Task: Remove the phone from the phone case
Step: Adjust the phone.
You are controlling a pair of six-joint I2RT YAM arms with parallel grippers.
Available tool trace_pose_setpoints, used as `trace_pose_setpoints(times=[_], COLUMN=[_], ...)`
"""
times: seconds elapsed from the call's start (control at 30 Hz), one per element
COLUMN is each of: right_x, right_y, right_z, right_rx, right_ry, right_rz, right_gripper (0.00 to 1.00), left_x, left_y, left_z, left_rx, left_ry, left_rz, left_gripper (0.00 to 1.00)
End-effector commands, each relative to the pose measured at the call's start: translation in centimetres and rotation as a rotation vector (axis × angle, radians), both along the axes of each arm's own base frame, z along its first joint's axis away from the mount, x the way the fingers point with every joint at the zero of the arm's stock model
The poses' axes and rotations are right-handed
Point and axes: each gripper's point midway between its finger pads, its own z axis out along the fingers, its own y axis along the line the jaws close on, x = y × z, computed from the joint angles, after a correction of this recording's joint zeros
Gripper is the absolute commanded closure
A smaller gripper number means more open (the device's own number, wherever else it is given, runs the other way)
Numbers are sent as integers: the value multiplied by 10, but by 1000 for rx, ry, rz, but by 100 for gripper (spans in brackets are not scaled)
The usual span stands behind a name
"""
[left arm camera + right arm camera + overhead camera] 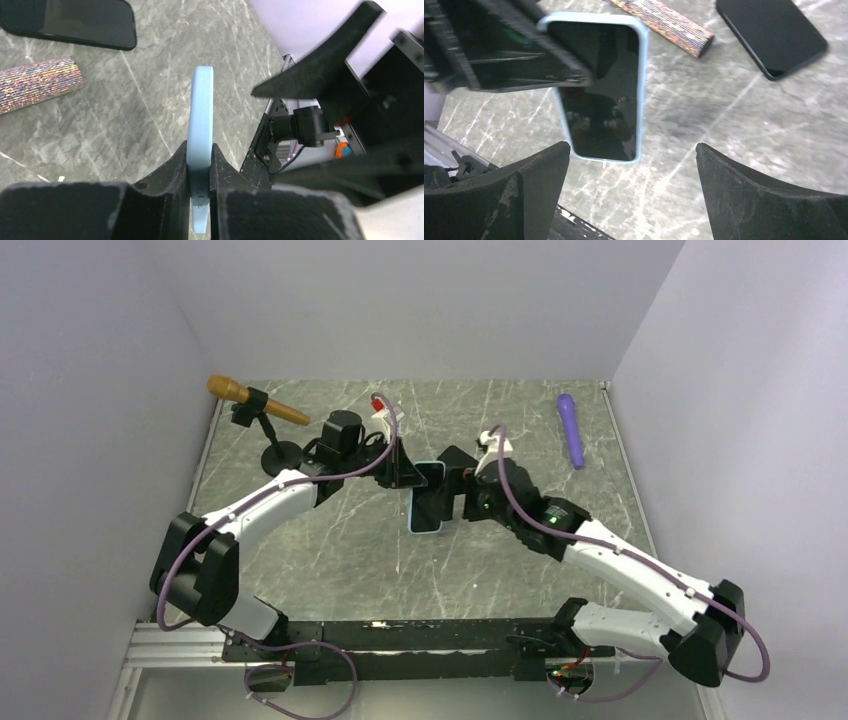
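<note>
I'm clamping the phone case (201,100) in the left gripper (200,156); right gripper (631,152) is hovering released beside it, phone (604,115) apparently not yet out.

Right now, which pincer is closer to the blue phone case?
Left. The left pincer is clamped on the case edge; the right pincer is open, facing it from close by.

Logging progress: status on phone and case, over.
Left gripper shut on blue case. Right gripper open, empty. Black phone still in case, glitter cylinder on table.
</note>
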Motion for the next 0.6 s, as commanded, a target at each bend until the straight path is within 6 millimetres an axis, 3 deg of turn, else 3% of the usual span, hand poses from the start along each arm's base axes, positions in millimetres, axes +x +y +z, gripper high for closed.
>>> trace_pose_setpoints(times=[0.0,0.2,0.43,0.57], right_x=[-16,-51,-70,-66], right_y=[-25,2,20,25], right_z=[1,27,37,41], right_rx=[-6,226,367,391], right_ry=[66,6,-15,-43], right_rz=[73,358,578,588], right_gripper=[0,4,16,25], left_x=[-18,-42,-58,-64], left_y=[-7,-11,-9,-11], left_z=[75,102,113,116], left_rx=[-157,-278,-300,-333], left_ry=[-223,-289,-354,-341], left_rz=[-136,-258,-308,-341], left_gripper=[100,100,100,100])
